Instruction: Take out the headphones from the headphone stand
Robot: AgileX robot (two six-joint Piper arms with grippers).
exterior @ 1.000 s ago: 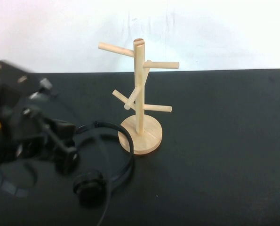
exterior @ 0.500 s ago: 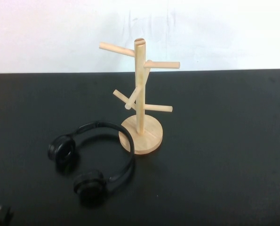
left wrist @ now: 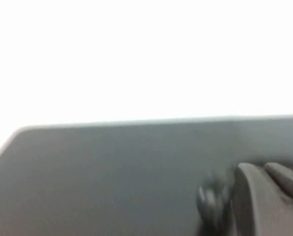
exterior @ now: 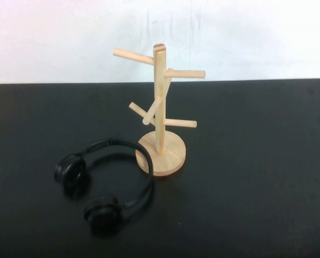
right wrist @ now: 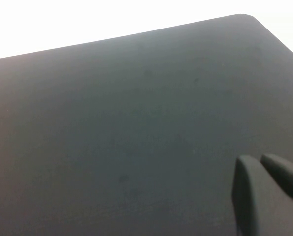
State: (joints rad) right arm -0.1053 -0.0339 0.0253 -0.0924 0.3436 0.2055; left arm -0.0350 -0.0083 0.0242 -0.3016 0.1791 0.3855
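Note:
The black headphones (exterior: 103,180) lie flat on the black table (exterior: 246,161), just left of the wooden headphone stand (exterior: 160,107), with the headband touching the stand's round base. All the stand's pegs are bare. Neither arm shows in the high view. My left gripper (left wrist: 262,169) is shut and empty, low over the table. A blurred dark shape beside it may be an ear cup (left wrist: 212,201). My right gripper (right wrist: 259,160) is shut and empty over bare table.
A white wall (exterior: 246,37) rises behind the table's far edge. The right wrist view shows a rounded table corner (right wrist: 244,17). The table's right half (exterior: 267,188) holds nothing.
My left arm, which stood over the headphones a second ago, has pulled back out of the high view at the lower left. The headphones stay on the table.

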